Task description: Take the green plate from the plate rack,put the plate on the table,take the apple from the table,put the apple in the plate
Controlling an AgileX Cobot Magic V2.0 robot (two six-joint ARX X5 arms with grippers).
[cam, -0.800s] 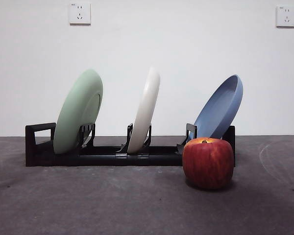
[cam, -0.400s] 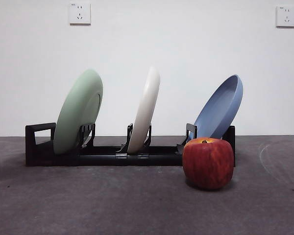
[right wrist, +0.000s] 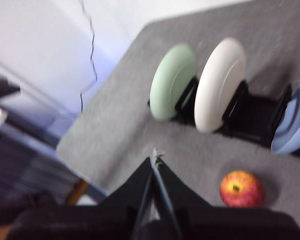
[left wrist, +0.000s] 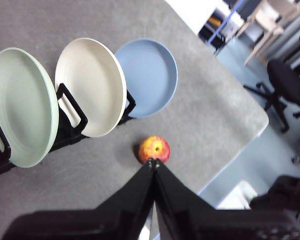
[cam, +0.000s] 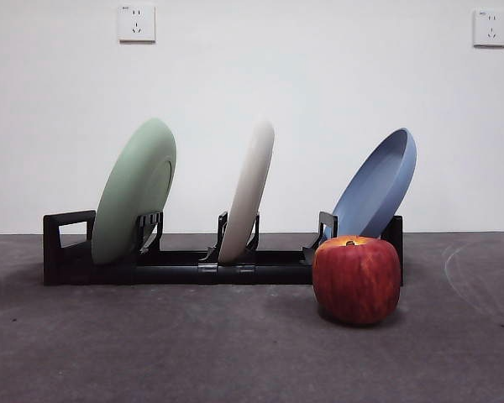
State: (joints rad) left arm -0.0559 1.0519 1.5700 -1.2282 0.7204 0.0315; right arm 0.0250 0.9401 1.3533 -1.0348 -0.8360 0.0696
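Front view: the plate rack (cam: 185, 267) stands on the table (cam: 193, 353) with three plates leaning in its holders. The green plate (cam: 134, 191) sits in the slot beside the loop handle, a cream-white plate (cam: 249, 191) in the middle slot, a blue plate (cam: 378, 185) at the far end. The apple (cam: 356, 279) rests upright on the table just in front of the rack's blue-plate end. Two wall sockets (cam: 136, 23) show on the white wall behind. No arm appears here.

Left wrist view: the left gripper (left wrist: 153, 162) hangs high above the table, its jaws pressed together with nothing between them. Below it lie the green plate (left wrist: 20, 105), the cream-white plate (left wrist: 92, 85), the blue plate (left wrist: 150, 75) and the apple (left wrist: 154, 149), all untouched.

Right wrist view: this picture is blurred. The right gripper (right wrist: 154, 159) is also raised clear of the table, jaws closed and empty. The green plate (right wrist: 172, 80) stands in the rack (right wrist: 255, 112), and the apple (right wrist: 241, 189) sits on the table (right wrist: 120, 145) apart from it.
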